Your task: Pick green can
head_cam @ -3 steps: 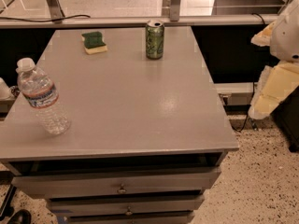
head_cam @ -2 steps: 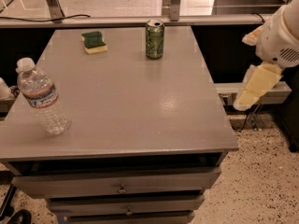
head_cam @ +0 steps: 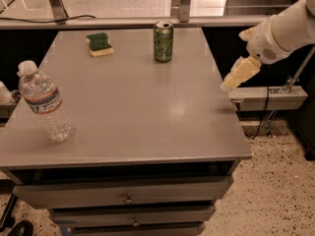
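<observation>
1. The gripper (head_cam: 235, 77) is moving down and inward and is now hanging at the right edge of the bench (head_cam: 147, 117). It is spread wide.
2. The green can (head_cam: 163, 42) is standing upright and unmoved near the far edge, well apart from the gripper, so the approach appears to be only beginning.
3. No writing is proving readable on the green can or on the label of the water bottle (head_cam: 45, 102).

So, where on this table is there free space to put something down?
The widest bare patch is the middle and front right of the table, between the water bottle, the green can and the gripper at the right edge. The back is tighter: the sponge and can stand there.
</observation>
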Robot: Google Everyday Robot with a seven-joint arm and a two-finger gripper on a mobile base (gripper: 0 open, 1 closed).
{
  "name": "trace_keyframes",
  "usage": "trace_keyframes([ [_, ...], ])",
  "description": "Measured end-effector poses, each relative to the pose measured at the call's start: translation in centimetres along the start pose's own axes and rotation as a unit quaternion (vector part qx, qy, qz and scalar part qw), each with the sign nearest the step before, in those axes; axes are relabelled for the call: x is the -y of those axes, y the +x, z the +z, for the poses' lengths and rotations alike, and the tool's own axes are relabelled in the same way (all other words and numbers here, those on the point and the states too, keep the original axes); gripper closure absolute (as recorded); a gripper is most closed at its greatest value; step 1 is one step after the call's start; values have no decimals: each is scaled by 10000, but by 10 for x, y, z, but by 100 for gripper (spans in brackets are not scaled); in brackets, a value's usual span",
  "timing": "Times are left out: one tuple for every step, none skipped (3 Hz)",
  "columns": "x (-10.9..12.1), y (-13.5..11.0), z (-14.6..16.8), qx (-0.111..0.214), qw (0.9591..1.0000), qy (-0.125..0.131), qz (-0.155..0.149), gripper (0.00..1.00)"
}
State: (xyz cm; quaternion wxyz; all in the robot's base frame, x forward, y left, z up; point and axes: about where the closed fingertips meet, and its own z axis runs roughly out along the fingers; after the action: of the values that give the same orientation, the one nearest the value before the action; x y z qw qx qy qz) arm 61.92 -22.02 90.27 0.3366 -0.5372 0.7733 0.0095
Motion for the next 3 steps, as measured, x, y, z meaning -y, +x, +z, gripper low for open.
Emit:
trace_keyframes([
  [31, -21, 42, 790, 9952, -284, 505, 0],
  [43, -51, 74, 1597, 9797, -724, 968, 0],
  [46, -88, 97, 2362, 9557, -1177, 1301, 0],
])
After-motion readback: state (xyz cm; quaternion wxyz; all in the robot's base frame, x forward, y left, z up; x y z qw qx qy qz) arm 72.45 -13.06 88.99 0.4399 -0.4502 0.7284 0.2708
